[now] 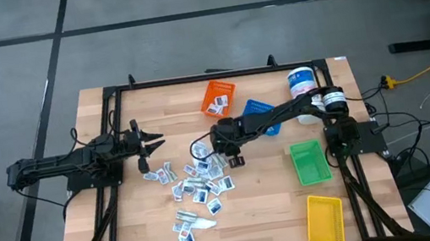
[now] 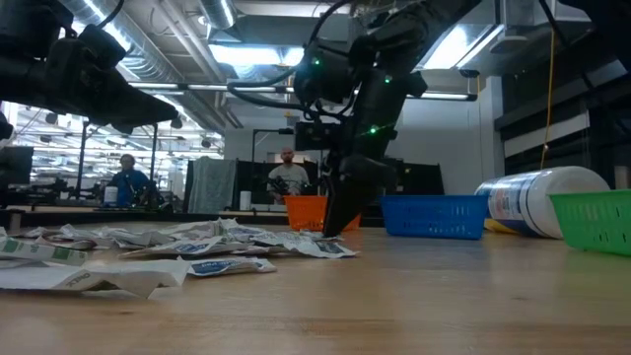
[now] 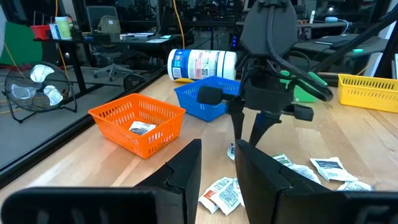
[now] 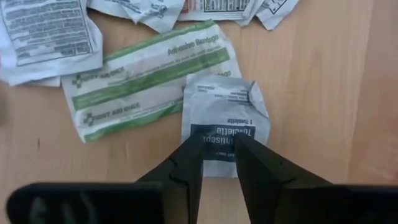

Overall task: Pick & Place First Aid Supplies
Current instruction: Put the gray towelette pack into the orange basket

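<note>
Several small white first aid packets (image 1: 199, 183) lie strewn on the wooden table (image 1: 130, 236), left of its middle. My right gripper (image 4: 217, 146) points steeply down at the pile's far right edge. It is open by a narrow gap, with its fingertips over a white packet with a blue band (image 4: 224, 112). That packet lies flat on the wood, beside a longer green-printed bandage packet (image 4: 143, 81). The left wrist view shows the same gripper (image 3: 247, 140) with its fingers apart, low over the table. My left gripper (image 1: 154, 142) waits open near the table's left edge, holding nothing. My right gripper comes from above, slanting down, with both fingertips over the printed blue band (image 4: 217, 132) near the packet's end. The packet lies flat on the table. I cannot tell whether the fingertips touch it.
An orange bin (image 1: 219, 98) with two packets inside and a blue bin (image 1: 259, 116) stand at the far middle. A white canister (image 1: 301, 82) lies to the right of them. A green bin (image 1: 310, 162) and a yellow bin (image 1: 325, 219) stand on the right. People sit in the room beyond the table.
</note>
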Tool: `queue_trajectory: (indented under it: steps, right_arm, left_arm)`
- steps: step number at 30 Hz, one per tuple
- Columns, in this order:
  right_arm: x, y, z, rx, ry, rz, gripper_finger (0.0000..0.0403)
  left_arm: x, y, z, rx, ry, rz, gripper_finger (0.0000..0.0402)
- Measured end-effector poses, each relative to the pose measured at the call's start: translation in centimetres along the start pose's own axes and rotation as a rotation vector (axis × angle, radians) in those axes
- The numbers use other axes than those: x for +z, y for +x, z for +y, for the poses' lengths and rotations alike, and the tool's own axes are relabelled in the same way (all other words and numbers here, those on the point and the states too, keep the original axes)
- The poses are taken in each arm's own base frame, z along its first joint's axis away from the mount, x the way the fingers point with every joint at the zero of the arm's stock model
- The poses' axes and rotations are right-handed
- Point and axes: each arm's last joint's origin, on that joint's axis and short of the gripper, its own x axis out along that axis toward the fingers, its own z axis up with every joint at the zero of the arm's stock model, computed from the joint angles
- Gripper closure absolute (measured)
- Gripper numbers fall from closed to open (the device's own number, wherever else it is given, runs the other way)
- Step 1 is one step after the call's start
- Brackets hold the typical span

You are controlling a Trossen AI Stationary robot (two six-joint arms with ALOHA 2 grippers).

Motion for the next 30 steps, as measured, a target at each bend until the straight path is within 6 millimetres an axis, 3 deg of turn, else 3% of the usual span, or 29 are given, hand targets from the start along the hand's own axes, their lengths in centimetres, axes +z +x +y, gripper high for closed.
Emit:
queue_trajectory:
  steps: [5, 12, 23, 30]
  right_arm:
    - [-0.1, 0.1, -0.1, 0.013, 0.013, 0.003, 0.0321]
    - [-0.1, 0.1, -0.1, 0.020, 0.032, 0.007, 0.0395]
    - [-0.1, -0.8, -0.3, 0.030, 0.000, 0.063, 0.0396]
    - [0.6, -3.8, -1.7, 0.014, 0.008, 0.030, 0.0399]
  left_arm:
    - [0.0, 0.0, 0.0, 0.000, 0.000, 0.000, 0.0309]
    - [0.0, 0.0, 0.0, 0.000, 0.000, 0.000, 0.0311]
    - [0.0, 0.0, 0.0, 0.000, 0.000, 0.000, 0.0311]
    - [0.0, 0.0, 0.0, 0.000, 0.000, 0.000, 0.0309]
